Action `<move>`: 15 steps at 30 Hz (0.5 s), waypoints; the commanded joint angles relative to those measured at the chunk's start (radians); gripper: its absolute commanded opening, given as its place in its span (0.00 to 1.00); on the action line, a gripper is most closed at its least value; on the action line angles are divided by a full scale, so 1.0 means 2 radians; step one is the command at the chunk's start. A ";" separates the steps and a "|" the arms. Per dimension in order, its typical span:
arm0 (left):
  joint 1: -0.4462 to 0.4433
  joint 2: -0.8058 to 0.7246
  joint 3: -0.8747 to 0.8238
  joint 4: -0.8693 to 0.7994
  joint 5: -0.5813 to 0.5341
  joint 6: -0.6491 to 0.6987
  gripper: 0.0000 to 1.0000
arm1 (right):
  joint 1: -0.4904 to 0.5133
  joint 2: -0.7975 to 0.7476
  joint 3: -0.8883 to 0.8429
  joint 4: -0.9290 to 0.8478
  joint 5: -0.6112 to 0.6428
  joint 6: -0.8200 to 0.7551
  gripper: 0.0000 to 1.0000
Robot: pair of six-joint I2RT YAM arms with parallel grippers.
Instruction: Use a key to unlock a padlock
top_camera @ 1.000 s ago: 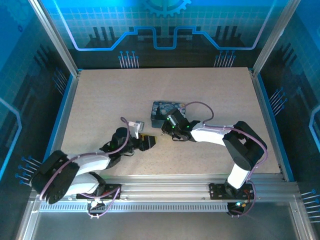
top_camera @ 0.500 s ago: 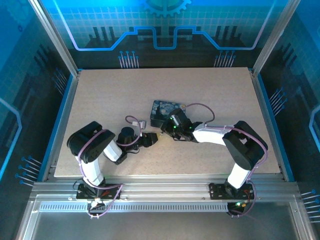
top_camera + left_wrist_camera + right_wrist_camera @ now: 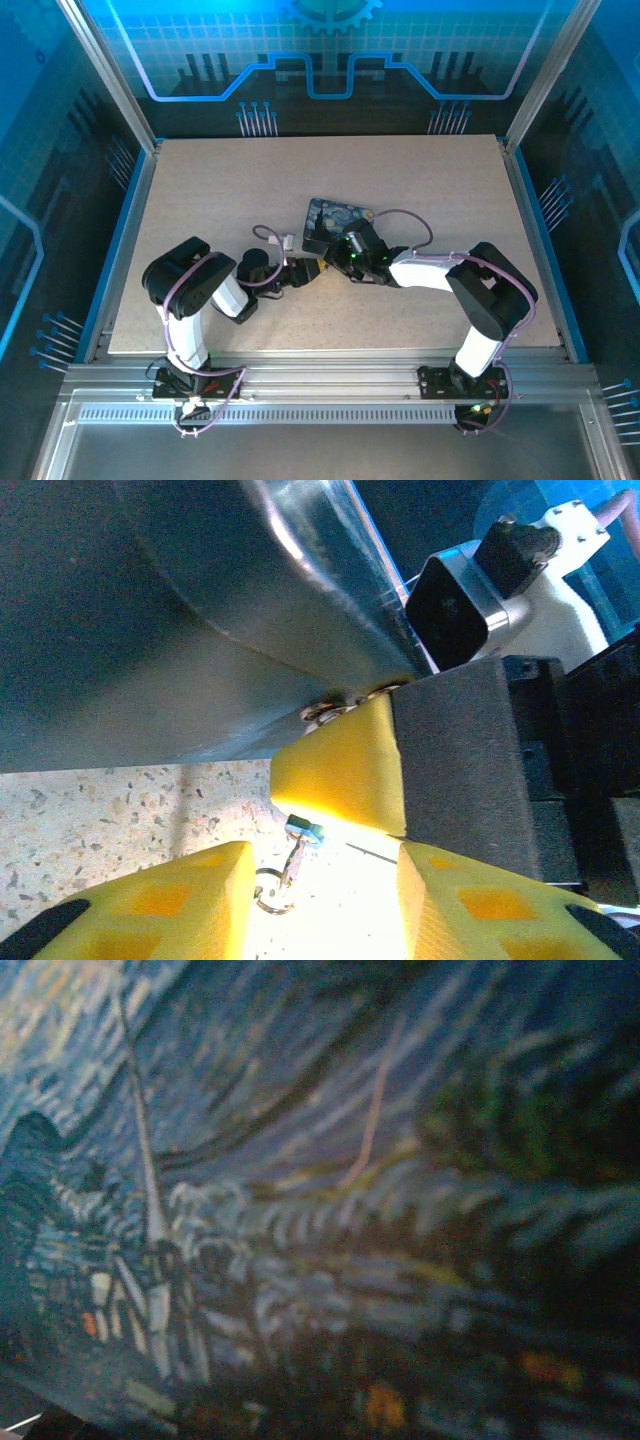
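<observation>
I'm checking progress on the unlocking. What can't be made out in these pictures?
1. The padlock: top view, too small, covered where the left gripper and right gripper meet.
2. Right gripper's opening: right wrist view, close against the box, is blurred.
3. The small ringed metal piece, left wrist view: too small to confirm as the key.

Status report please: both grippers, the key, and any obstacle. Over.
Left gripper jaws open, straddling likely key above table. Right gripper beside painted box, jaws unclear. Box crowds the spot.
</observation>
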 commanded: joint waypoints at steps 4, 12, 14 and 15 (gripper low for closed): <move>0.001 0.019 0.009 0.019 0.028 0.000 0.41 | -0.008 -0.019 -0.007 0.010 -0.020 0.010 0.00; 0.001 0.026 0.016 0.019 0.036 -0.001 0.36 | -0.008 -0.021 -0.007 0.010 -0.021 0.011 0.00; 0.000 0.027 0.017 0.019 0.037 -0.001 0.35 | -0.008 -0.021 -0.007 0.010 -0.023 0.012 0.00; -0.001 0.028 0.018 0.019 0.037 -0.001 0.35 | -0.008 -0.021 -0.007 0.010 -0.023 0.013 0.00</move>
